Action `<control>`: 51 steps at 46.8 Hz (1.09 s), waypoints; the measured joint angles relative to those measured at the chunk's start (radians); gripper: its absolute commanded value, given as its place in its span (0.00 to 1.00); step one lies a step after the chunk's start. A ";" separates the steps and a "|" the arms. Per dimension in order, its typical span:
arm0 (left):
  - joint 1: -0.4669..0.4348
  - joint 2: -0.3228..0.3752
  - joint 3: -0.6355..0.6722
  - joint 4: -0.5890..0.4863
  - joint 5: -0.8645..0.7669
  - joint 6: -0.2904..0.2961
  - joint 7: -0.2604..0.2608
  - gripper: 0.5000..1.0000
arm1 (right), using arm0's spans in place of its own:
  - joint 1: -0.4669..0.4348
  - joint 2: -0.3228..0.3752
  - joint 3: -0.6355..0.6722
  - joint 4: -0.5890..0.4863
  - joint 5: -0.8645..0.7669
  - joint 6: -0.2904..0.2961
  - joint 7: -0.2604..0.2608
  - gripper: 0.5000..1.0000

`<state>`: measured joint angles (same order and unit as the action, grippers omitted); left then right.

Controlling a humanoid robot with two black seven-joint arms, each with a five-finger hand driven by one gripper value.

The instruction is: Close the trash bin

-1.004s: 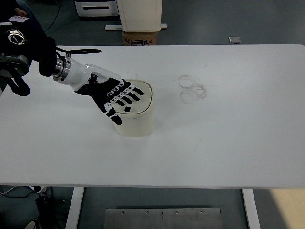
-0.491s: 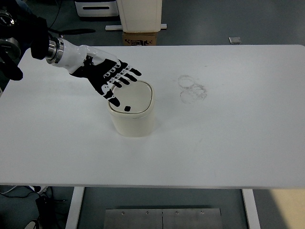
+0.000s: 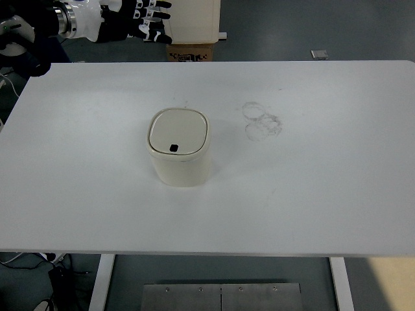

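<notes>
Black-and-white fingers (image 3: 155,11) of the left hand (image 3: 133,18) are loosely extended and hold nothing; the hand now sits high and far behind and slightly left of the trash bin (image 3: 179,155), beyond the far edge of the surface (image 3: 311,181). One second ago the same hand lay flat on the bin's lid (image 3: 178,131); half a second ago it hovered just above the lid's left rim. It has since withdrawn completely and is well apart from the bin. The left arm (image 3: 39,26) trails off toward the upper left corner.

The bin stands upright, left of the surface's centre, untouched. Its lid lies flush and level on the cream body, with the small dark latch (image 3: 173,148) at the near edge. Faint ring marks (image 3: 261,120) show to the right of the bin.

Judged from the seated lid and the retreating hand, the closing step appears complete and only retraction remains. The right hand is not visible.
</notes>
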<state>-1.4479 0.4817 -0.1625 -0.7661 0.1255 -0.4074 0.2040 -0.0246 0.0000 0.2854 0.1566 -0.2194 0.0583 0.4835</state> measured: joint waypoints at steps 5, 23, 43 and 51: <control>0.032 -0.035 -0.043 0.081 0.000 0.011 -0.040 1.00 | 0.000 0.000 0.000 0.000 0.000 0.000 -0.001 0.98; 0.226 -0.156 -0.226 0.294 -0.043 0.052 -0.291 1.00 | 0.000 0.000 0.000 0.000 0.000 0.000 -0.001 0.98; 0.486 -0.234 -0.492 0.349 -0.082 0.081 -0.437 1.00 | 0.000 0.000 0.000 0.000 0.000 0.000 -0.001 0.98; 0.563 -0.283 -0.556 0.368 -0.082 0.080 -0.452 1.00 | 0.000 0.000 0.000 0.000 0.000 0.000 -0.001 0.98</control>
<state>-0.8852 0.1984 -0.7182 -0.3983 0.0432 -0.3277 -0.2478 -0.0248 0.0001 0.2854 0.1565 -0.2194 0.0583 0.4827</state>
